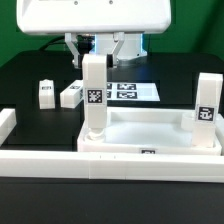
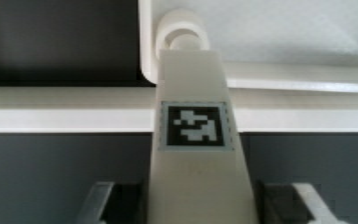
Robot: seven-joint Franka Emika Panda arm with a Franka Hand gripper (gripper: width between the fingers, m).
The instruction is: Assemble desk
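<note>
**Claw point(image 1: 98, 50) straddles a standing leg point(image 1: 93, 95) at a corner of the desk top point(image 1: 150, 128)**

Exterior view: the claw hangs under the white arm housing, above the middle of the black bench point(image 1: 30, 70). Its fingers sit on either side of the top end of the standing leg. That leg is upright with its tag facing the camera. Its foot is in the round corner socket of the desk top on the exterior view's left. The desk top lies flat, hollow side up, close to the bench's front edge. A second leg point(image 1: 205, 108) stands upright at the desk top's corner on the exterior view's right. A loose leg point(image 1: 45, 92) and another loose leg point(image 1: 72, 94) rest side by side toward the bench edge on the exterior view's left, apart from the desk top. The marker board point(image 1: 128, 90) lies flat behind the standing leg. A long white rail point(image 1: 40, 160) runs along the front edge.

Wrist view: the standing leg point(image 2: 197, 110) fills the middle, tag showing, with its far end in the socket point(image 2: 190, 35). The fingers point(image 2: 105, 200) flank its near end. No clear gap shows between the fingers and the leg; the claw is gripping it.
</note>
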